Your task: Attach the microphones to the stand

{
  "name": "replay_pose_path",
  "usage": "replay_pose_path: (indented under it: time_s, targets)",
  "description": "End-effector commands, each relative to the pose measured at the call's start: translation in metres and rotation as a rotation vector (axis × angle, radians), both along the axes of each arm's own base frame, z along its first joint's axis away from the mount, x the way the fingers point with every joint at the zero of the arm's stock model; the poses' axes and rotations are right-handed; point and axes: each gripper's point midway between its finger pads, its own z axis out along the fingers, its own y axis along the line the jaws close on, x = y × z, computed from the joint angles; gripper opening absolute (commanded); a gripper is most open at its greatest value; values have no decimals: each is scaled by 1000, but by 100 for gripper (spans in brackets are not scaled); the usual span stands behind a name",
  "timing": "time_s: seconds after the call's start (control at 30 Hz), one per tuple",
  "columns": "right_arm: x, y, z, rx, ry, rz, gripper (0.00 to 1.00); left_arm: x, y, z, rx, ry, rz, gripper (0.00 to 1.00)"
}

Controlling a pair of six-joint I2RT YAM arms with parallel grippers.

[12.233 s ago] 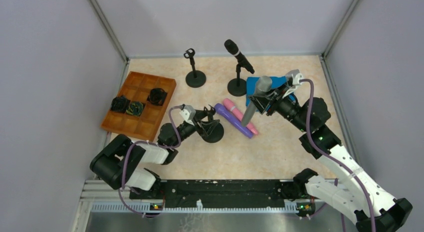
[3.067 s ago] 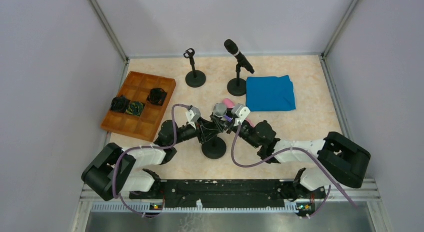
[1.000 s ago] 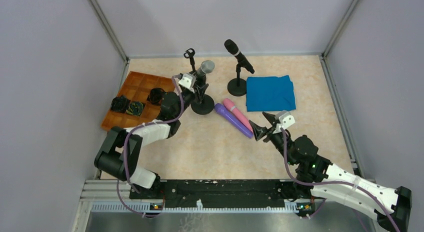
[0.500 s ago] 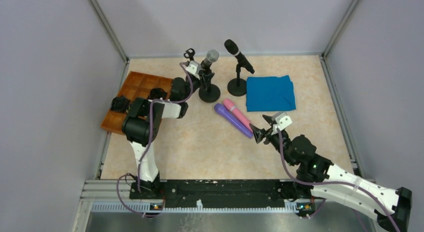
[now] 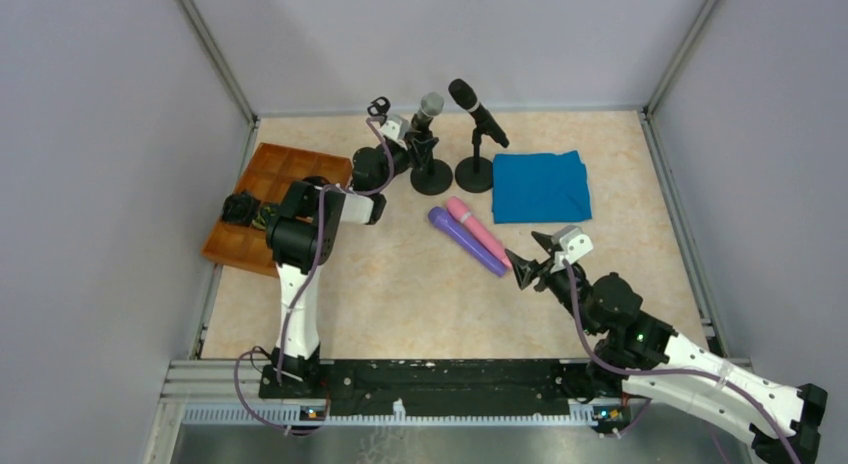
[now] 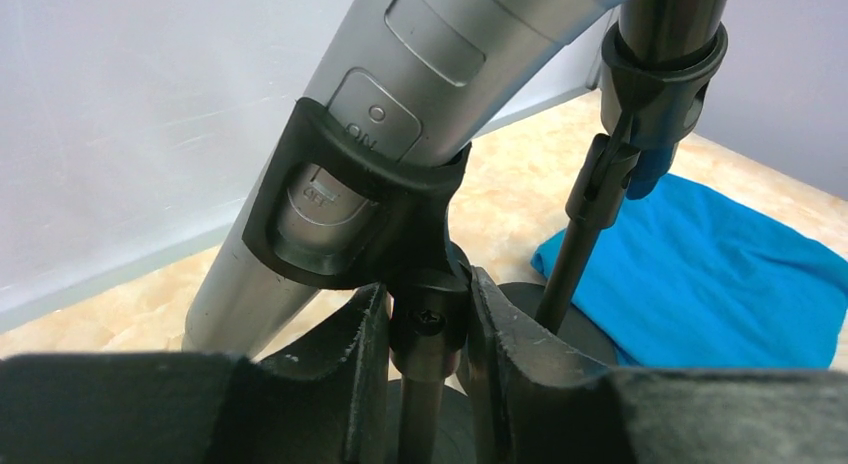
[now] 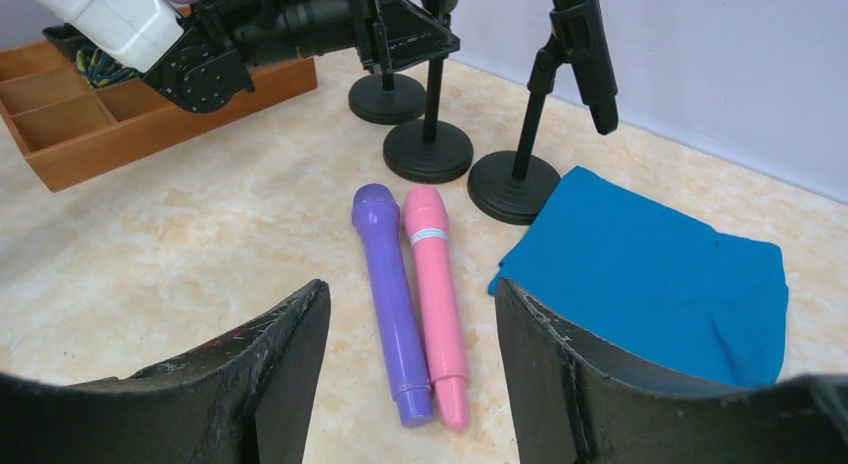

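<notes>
A silver-grey microphone (image 5: 429,108) (image 6: 440,54) sits tilted in the clip of a black stand (image 5: 432,176) (image 7: 428,150). My left gripper (image 5: 417,147) (image 6: 428,324) is shut on that stand's post just under the clip. Right beside it, a black microphone (image 5: 477,108) (image 7: 585,44) is clipped to its own stand (image 5: 474,174). A purple microphone (image 5: 467,242) (image 7: 390,304) and a pink microphone (image 5: 480,231) (image 7: 435,294) lie side by side on the table. My right gripper (image 5: 520,269) (image 7: 410,286) hovers open just short of their near ends, holding nothing.
An empty stand (image 5: 378,107) (image 7: 386,97) is at the back left, its base partly behind my left arm. A folded blue cloth (image 5: 540,184) (image 7: 650,274) lies right of the stands. A wooden compartment tray (image 5: 235,252) (image 7: 120,134) with small dark items sits at left.
My left arm has carried the stand with the silver-grey microphone back, ending close beside the black microphone's stand. The right gripper has come down and opened wider.
</notes>
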Motion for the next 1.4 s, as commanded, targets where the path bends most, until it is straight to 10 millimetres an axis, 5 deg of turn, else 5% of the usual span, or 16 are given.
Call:
replay_pose_path:
  time_s: [0.0,0.23,0.33,0.8,1.03,1.37]
  targets:
    - [-3,0,25,47,-30,9,61,-7,1,58,-74,-186,-23,38]
    - [-3,2,30,52,-36,18,61,-31,10,60,-68,-179,-14,81]
    - [-4,1,31,50,-37,19,61,-42,16,55,-56,-167,-1,90]
    - [-5,2,30,45,-30,28,61,-91,71,31,-28,-103,179,92]
    - [-6,1,27,32,-15,31,61,-70,99,26,-56,-68,292,92]
    - [-3,4,20,24,-16,23,61,-16,98,41,-11,-149,334,91]
